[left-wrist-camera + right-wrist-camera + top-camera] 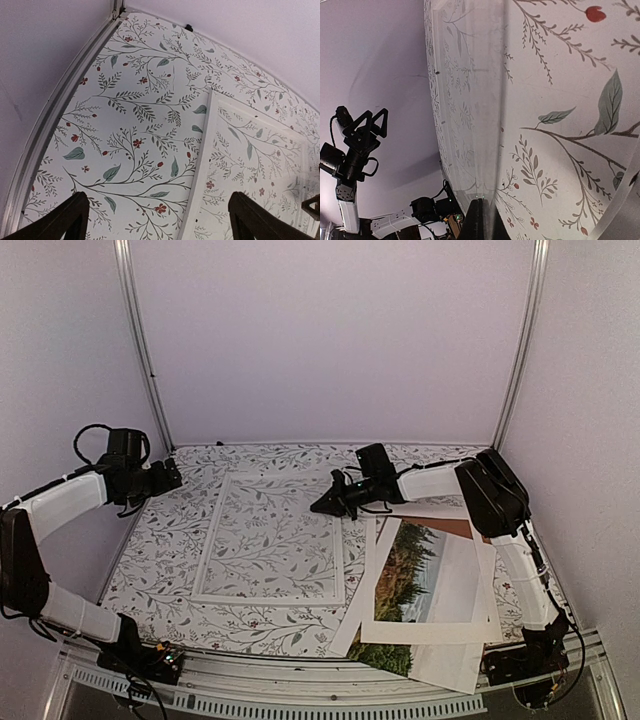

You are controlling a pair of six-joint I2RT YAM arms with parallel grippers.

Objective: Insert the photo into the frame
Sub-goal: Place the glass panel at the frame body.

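The frame, white-rimmed with a clear pane, lies flat on the floral table left of centre. My right gripper is shut on its far right corner; in the right wrist view the closed fingertips pinch the frame's clear pane. The photo of dark conifers lies at the near right, partly covered by a white mat. My left gripper hangs open above the table, left of the frame's far left corner. Nothing sits between its fingers, and the frame's left rim runs below them.
A brown backing board peeks out behind the mat and photo under the right forearm. Metal posts and pale walls close in the back and sides. The table's near edge has a perforated rail.
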